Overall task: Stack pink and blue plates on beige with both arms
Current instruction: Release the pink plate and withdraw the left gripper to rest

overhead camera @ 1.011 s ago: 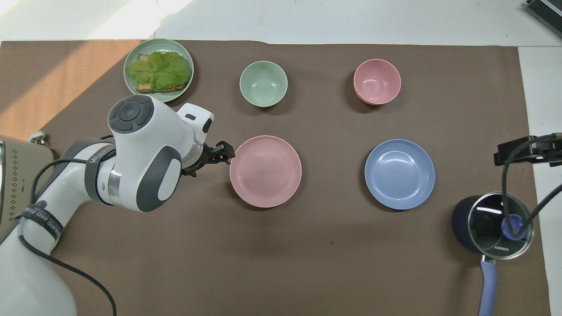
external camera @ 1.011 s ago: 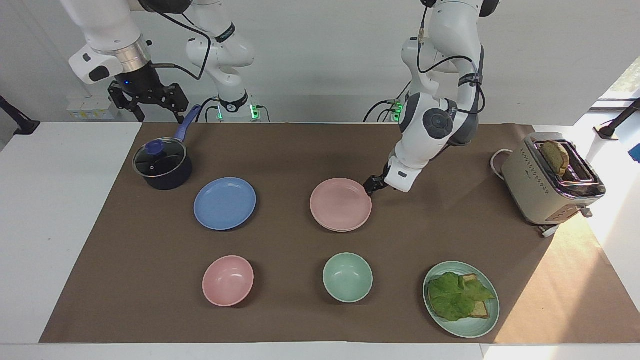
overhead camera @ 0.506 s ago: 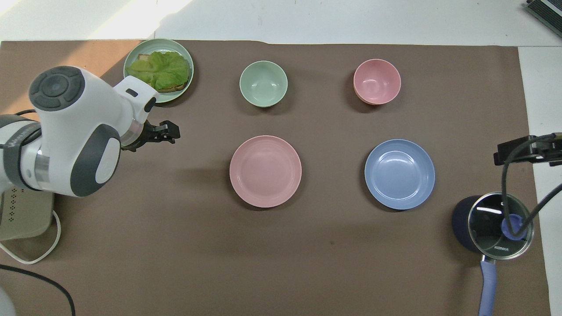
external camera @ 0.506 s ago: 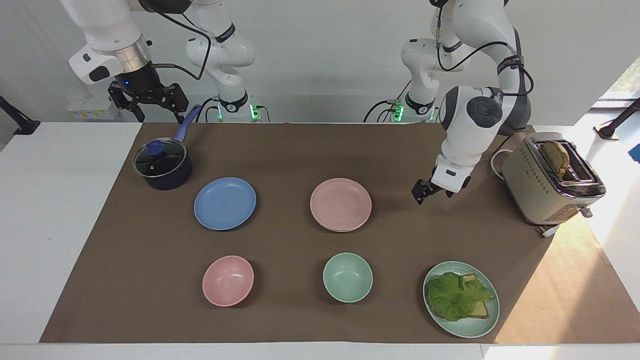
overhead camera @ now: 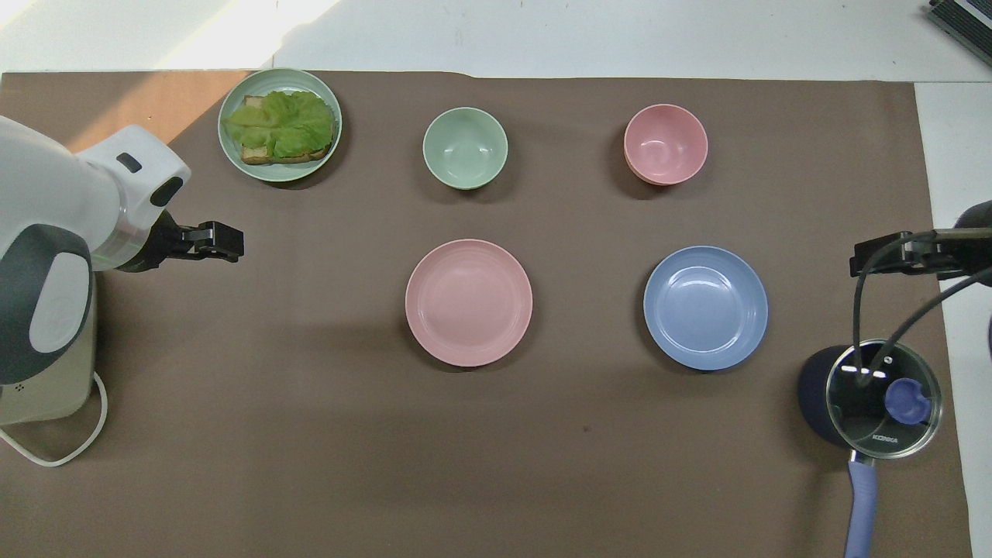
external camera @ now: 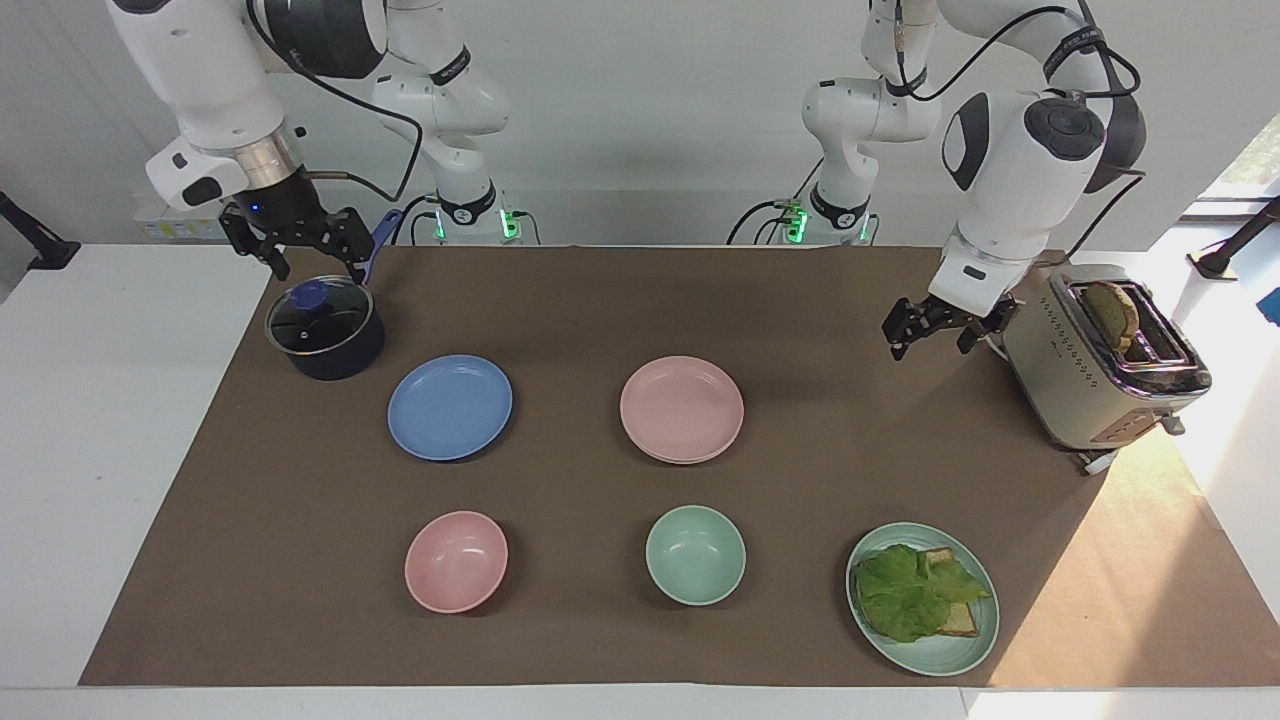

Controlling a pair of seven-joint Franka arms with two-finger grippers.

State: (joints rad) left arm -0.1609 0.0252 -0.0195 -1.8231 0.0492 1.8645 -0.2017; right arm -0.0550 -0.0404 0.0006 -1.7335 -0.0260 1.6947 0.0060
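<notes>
Lidded pot [external camera: 325,330] off to one side of right claw [external camera: 300,252], blue handle [overhead camera: 859,504] toward robots. Toaster [external camera: 1105,360] with bread [external camera: 1112,312] in its slot, just beside left claw [external camera: 935,325]. Pink bowl [external camera: 456,561], green bowl [external camera: 696,554], green plate [external camera: 985,640] with lettuce toast [external camera: 915,592], well apart from both claws. Brown mat [external camera: 600,300] on desk [external camera: 110,400].

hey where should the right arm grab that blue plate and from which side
Judging by its shape, grip the blue plate at its raised rim; it lies flat, so no other part offers a hold. Come in low from the right arm's end of the table, where the open right gripper hovers off to one side of the lidded pot.
</notes>
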